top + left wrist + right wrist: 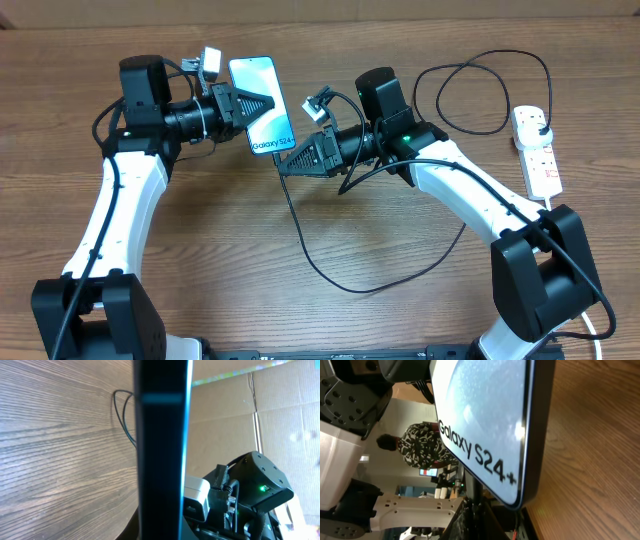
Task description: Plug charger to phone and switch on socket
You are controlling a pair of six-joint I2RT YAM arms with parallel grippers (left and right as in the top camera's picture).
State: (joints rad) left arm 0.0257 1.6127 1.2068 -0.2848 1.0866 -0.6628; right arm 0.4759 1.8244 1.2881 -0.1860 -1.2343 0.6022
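The phone [268, 135], screen lit and large in the right wrist view but edge-on in the left, sits in my left gripper [266, 104], which is clenched across its upper half so that the bottom edge, where I take the port to be, faces the other arm. My right gripper [284, 166] is closed on the connector end of the charger [350, 290] (the tip itself sticks out past the fingers to the phone), just beside that edge. The slack cable trails over the table [400, 40] toward the socket [537, 150] at far right, where its far end is already connected.

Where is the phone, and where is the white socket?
phone [270, 128]: overhead view, on its lit blue screen.
socket [542, 165]: overhead view, on the middle of its white body.
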